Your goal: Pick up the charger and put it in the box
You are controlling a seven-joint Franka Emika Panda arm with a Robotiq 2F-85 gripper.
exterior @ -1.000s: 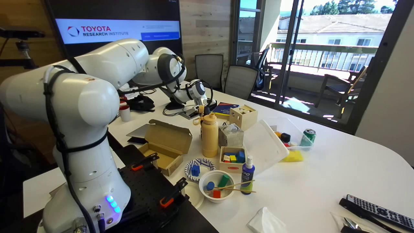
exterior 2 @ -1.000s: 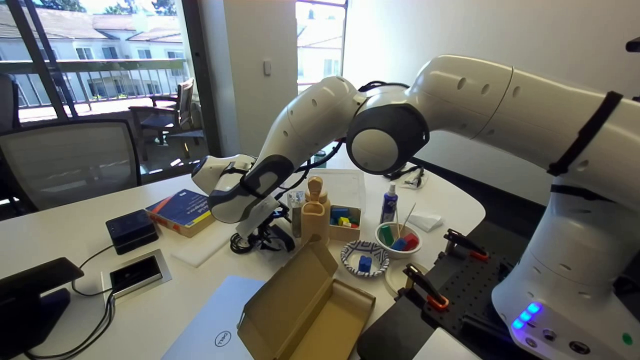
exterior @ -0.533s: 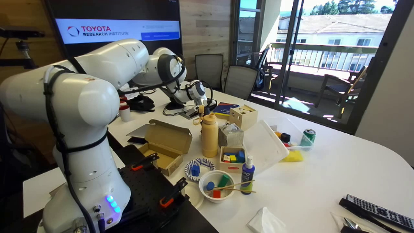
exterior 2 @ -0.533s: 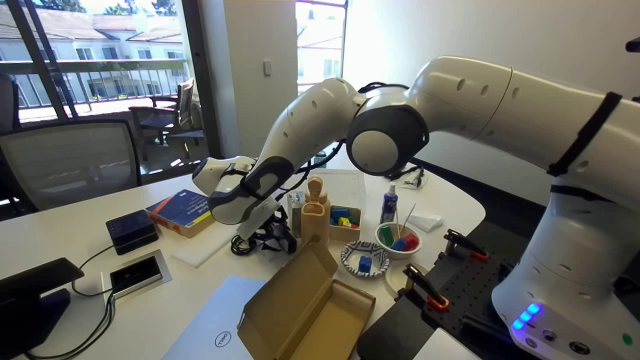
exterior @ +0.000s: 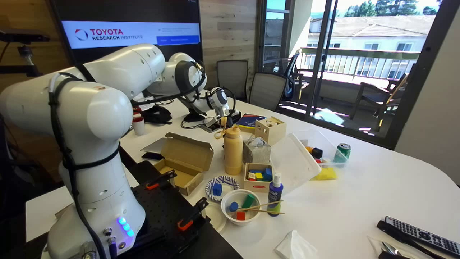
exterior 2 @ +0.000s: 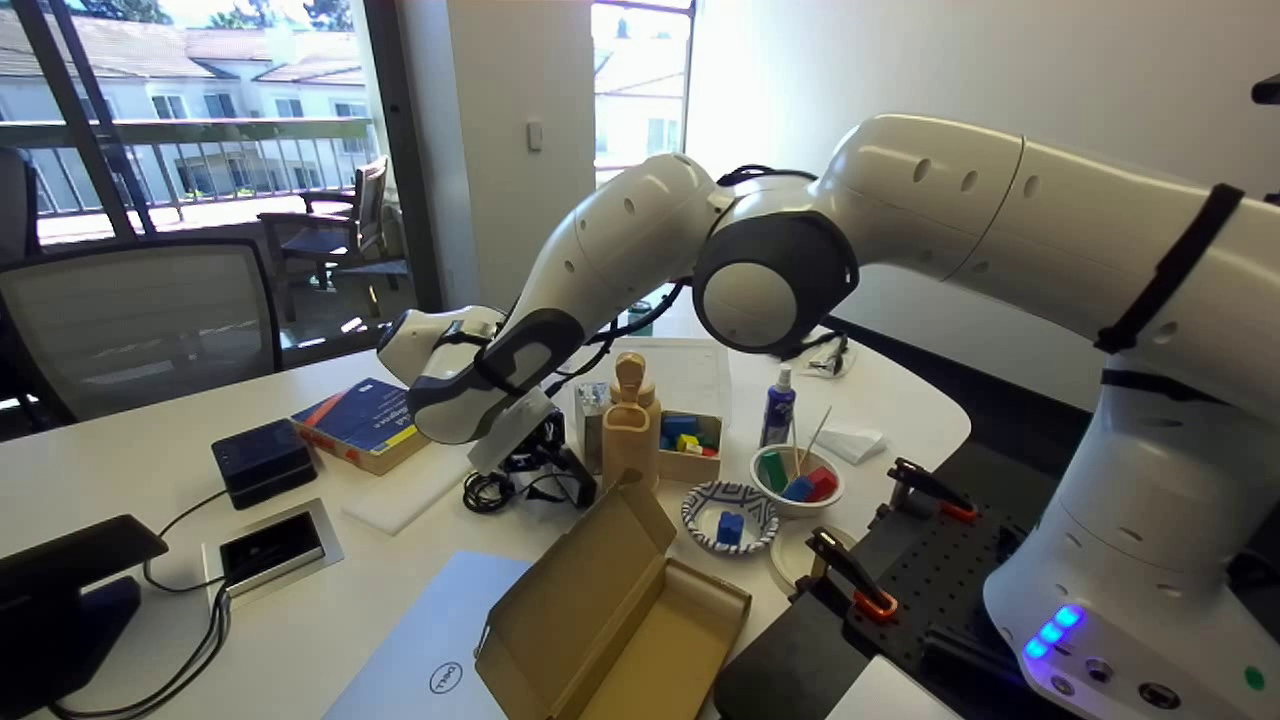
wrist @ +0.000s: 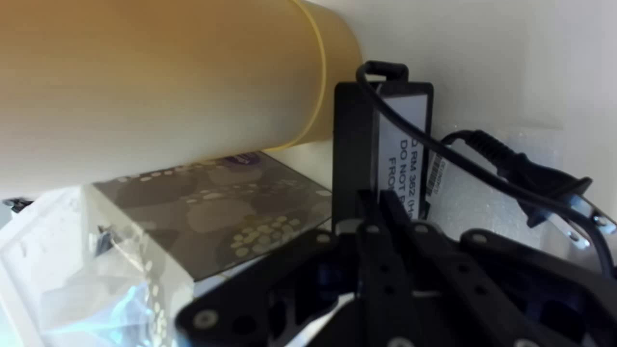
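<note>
The charger (wrist: pixel 354 144) is a black block with a white label, standing close to the tan bottle in the wrist view. Its cord (wrist: pixel 448 154) loops over it toward a plug on the right. My gripper (wrist: pixel 379 193) has its fingers drawn together in front of the block's labelled face, and they hide its lower part. I see nothing gripped between them. In an exterior view the charger (exterior 2: pixel 580 482) shows just beneath the gripper, partly covered. Tan cardboard makes up the box (exterior 2: pixel 665 645), which lies with its lid raised; the box (exterior: pixel 194 184) also shows from another side.
A tall tan bottle (exterior: pixel 233 154) and a patterned tissue box (wrist: pixel 217 207) stand tight beside the charger. A patterned bowl (exterior 2: pixel 700 535), a white bowl with sticks (exterior 2: pixel 835 495) and a small wooden block box (exterior 2: pixel 690 467) are nearby. A laptop (exterior 2: pixel 430 640) lies beside the cardboard box.
My gripper has gone from open to shut. The wrist has shifted slightly left and up in an exterior view. The cardboard box has not moved.
</note>
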